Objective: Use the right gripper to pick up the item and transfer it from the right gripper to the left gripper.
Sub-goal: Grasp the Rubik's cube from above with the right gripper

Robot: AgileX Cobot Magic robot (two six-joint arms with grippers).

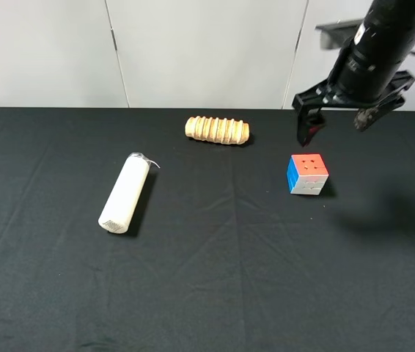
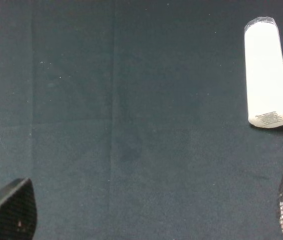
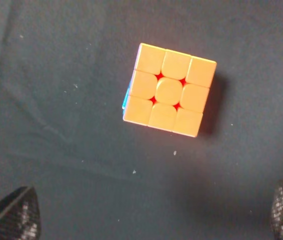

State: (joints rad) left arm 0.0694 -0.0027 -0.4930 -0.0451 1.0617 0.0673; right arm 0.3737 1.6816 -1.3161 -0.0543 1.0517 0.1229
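The puzzle cube (image 1: 308, 174) sits on the black table, right of centre, with its orange-red face up, a blue face to the left and a white face to the front. In the right wrist view the cube (image 3: 169, 90) shows its orange face from above. My right gripper (image 1: 337, 121) hangs open above and just behind the cube, apart from it; in its wrist view (image 3: 149, 215) the two fingertips stand wide apart with nothing between them. My left gripper (image 2: 151, 215) is open and empty over bare cloth; its arm is out of the exterior high view.
A white cylinder (image 1: 125, 193) lies left of centre and also shows in the left wrist view (image 2: 266, 75). A ribbed wooden roller (image 1: 218, 130) lies at the back centre. The black table cloth (image 1: 215, 279) reaches the white wall at the back.
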